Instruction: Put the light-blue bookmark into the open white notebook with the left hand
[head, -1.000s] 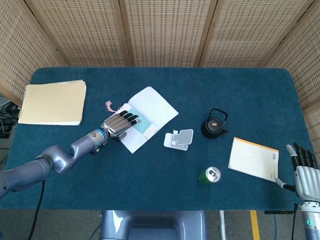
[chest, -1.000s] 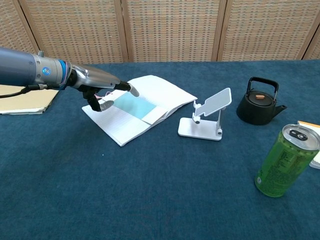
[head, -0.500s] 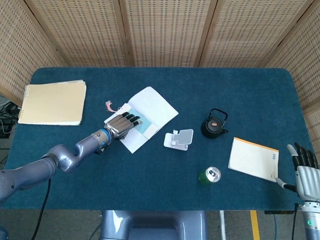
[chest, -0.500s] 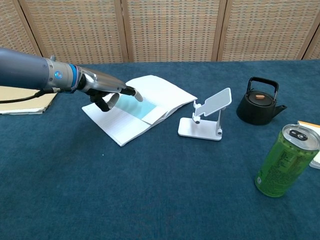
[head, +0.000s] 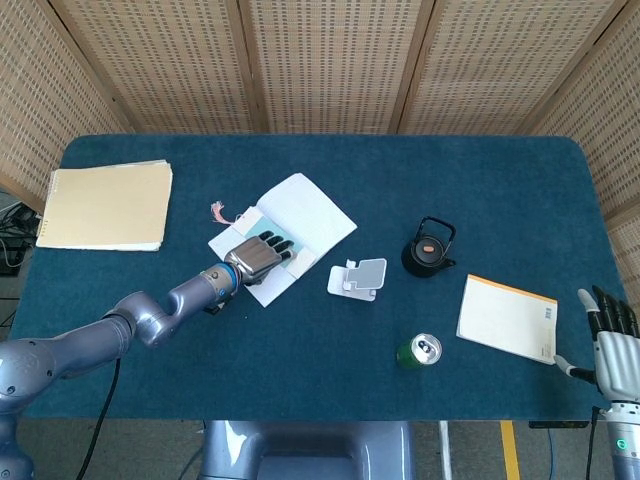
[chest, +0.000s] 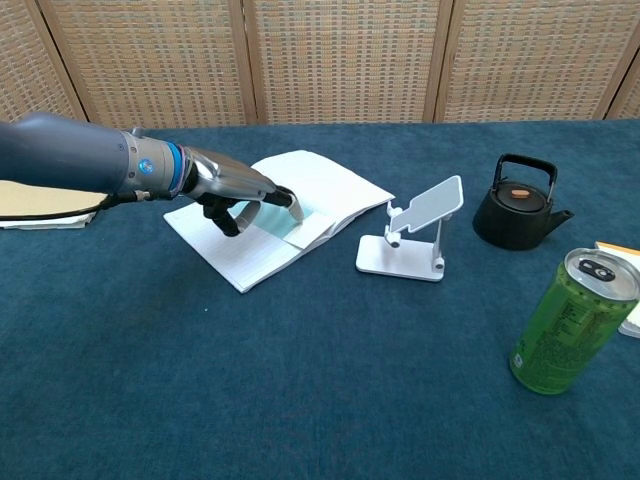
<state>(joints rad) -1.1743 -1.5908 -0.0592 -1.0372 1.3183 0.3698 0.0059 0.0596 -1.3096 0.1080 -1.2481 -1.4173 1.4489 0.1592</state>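
Head view: my left hand (head: 258, 256) lies over the open white notebook (head: 300, 214), fingers half bent, gripping nothing. The light-blue bookmark (head: 291, 259) shows in part at the hand's 12 to 1 o'clock. My right hand (head: 613, 345) sits at the worktop (head: 480, 180) corner, fingers apart, empty.

Chest view: the left hand (chest: 240, 188) partly covers the bookmark (chest: 283, 222), which lies on the notebook (chest: 330, 190) page by the fold. The right hand is outside this view.

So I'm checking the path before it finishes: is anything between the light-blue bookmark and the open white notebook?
Nothing visible. The light-blue bookmark already lies on the open white notebook, with the left hand over it. The phone stand sits apart, to the notebook's right.
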